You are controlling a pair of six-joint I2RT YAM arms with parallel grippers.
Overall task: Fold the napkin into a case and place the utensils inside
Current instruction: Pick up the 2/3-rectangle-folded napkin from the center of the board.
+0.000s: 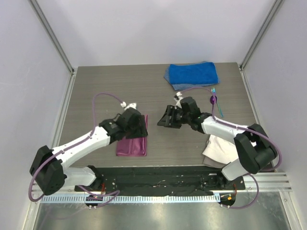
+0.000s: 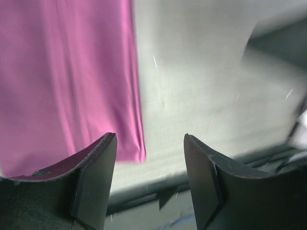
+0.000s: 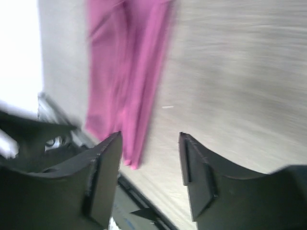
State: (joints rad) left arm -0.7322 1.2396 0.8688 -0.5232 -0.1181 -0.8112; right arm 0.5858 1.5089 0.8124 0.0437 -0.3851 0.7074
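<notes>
**A:** Where does the napkin (image 1: 132,146) lie?

**B:** On the table (image 1: 96,91), at about 7 o'clock from its middle. It is folded into a broad magenta rectangle, with its long side running from 12 to 6 o'clock. Its near end reaches almost to the table's front edge.

**A:** And the left gripper (image 2: 149,139)?

**B:** In the overhead view it sits over the napkin's far end. Its own camera shows the jaws standing wide apart with nothing between them. One finger (image 2: 96,177) hangs over the cloth's corner and the other is over bare table. That finger does not touch the fabric.

**A:** What of the right gripper (image 3: 149,136)?

**B:** It is also spread and holds nothing. From above it sits at 3 o'clock of the left one, over bare wood, with its fingers pointing toward 9 o'clock. Its wrist view is blurred, but the napkin shows beyond the fingertips and clear of them.

**A:** Where are the utensils?

**B:** Well apart from the napkin, at about 2 to 3 o'clock from the table's middle. The spoon (image 1: 213,99) shows its purple bowl, and the teal fork (image 1: 218,108) lies just beside it on the 4 o'clock side. The view is too small to tell whether the two touch.

**A:** Is anything else on the table?

**B:** A blue towel (image 1: 192,74) is folded at 1 o'clock near the far edge. A white cloth (image 1: 218,151) at 4 o'clock is partly hidden under the right arm.
</notes>
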